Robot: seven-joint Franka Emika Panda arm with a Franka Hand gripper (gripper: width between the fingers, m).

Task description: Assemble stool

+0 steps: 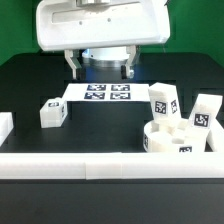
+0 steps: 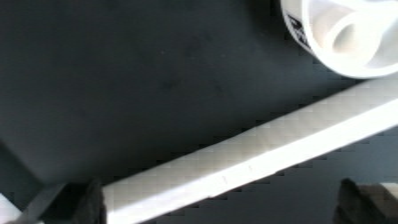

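Note:
The round white stool seat (image 1: 176, 140) lies sockets up at the exterior view's front right, against the front rail. Two blocky tagged legs (image 1: 163, 103) (image 1: 204, 112) stand upright at its far edge; I cannot tell whether they sit in sockets. A third leg (image 1: 52, 113) lies apart at the left. My gripper (image 1: 100, 67) hangs open and empty at the front, high above the rail. In the wrist view the gripper (image 2: 217, 205) is open, with only the dark fingertips (image 2: 71, 204) showing, and a part of the seat (image 2: 349, 35) sits at the frame's edge.
A long white border rail (image 1: 100, 165) runs along the front. The wrist view shows a rail (image 2: 267, 150) crossing diagonally over the black table. A white block end (image 1: 5, 126) sits at the exterior view's left edge.

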